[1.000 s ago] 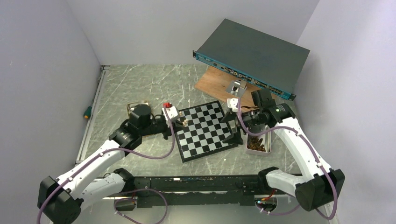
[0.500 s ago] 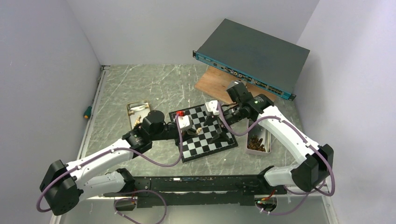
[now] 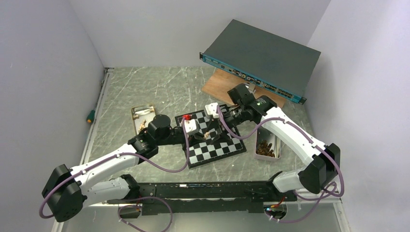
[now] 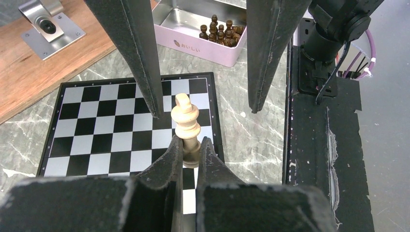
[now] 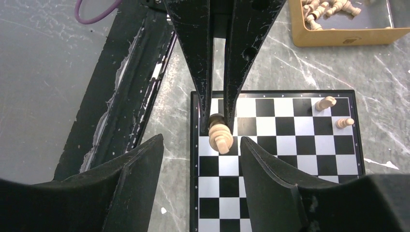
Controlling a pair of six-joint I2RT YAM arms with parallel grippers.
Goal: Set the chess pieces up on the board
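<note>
My left gripper [image 3: 205, 136] is shut on the lower stem of a light tan chess piece [image 4: 185, 125], holding it over the board [image 3: 213, 152] near one edge. My right gripper [image 3: 216, 129] is open and faces the left one. Its fingers [image 4: 145, 72] stand on either side of the piece's head without touching it. The piece also shows in the right wrist view [image 5: 220, 136], between my open right gripper [image 5: 201, 140]. Two other light pieces [image 5: 325, 103] stand on the board [image 5: 290, 145] near its far corner.
A pink tin [image 3: 256, 151] of dark pieces [image 4: 220, 33] sits right of the board. A tan tin [image 5: 348, 36] of light pieces sits left of it [image 3: 137, 110]. A wooden plank [image 3: 220, 83], a metal bracket [image 4: 46, 26] and a dark rack unit [image 3: 261, 53] lie behind. A screwdriver [image 3: 90, 116] lies far left.
My left gripper carried the light piece from the board's left edge to over the board. My right gripper swung left from beside the pink tin and now straddles the piece.
</note>
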